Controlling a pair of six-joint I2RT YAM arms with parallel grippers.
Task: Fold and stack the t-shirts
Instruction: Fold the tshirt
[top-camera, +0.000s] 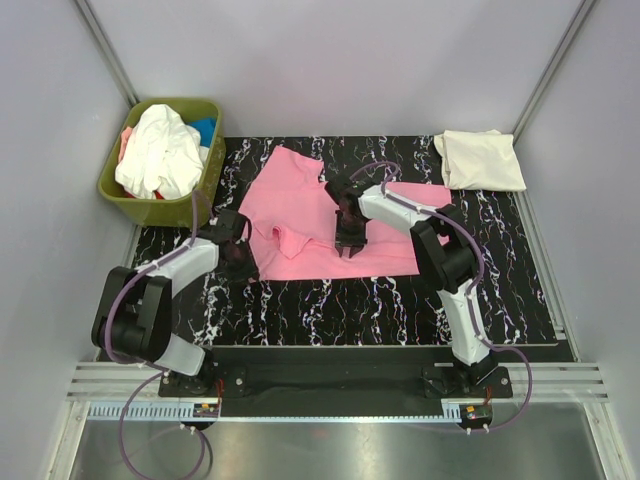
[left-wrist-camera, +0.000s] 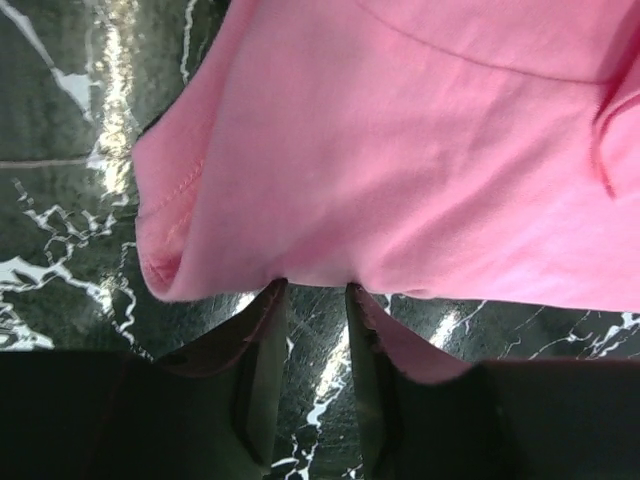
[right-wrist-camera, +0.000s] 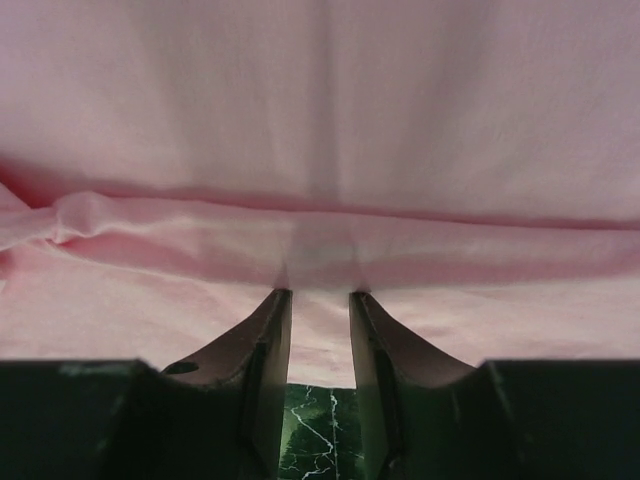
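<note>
From above, the bright pink t-shirt (top-camera: 315, 215) lay partly folded and rumpled mid-table, with the left gripper (top-camera: 237, 250) at its left edge and the right gripper (top-camera: 349, 243) on it. The left wrist view showed narrowly parted jaws at its lower edge. In the right wrist view, the jaws stood parted at a creased fold likewise.

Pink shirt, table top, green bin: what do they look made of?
Pink shirt: soft knit fabric, likely cotton, matte; it creases, drapes and shows a stitched hem in the left wrist view.
Table top: black, white-veined marble pattern, glossy with light streaks; real stone or printed laminate, cannot tell.
Green bin: looks like moulded plastic, smooth rim, slight sheen.
</note>
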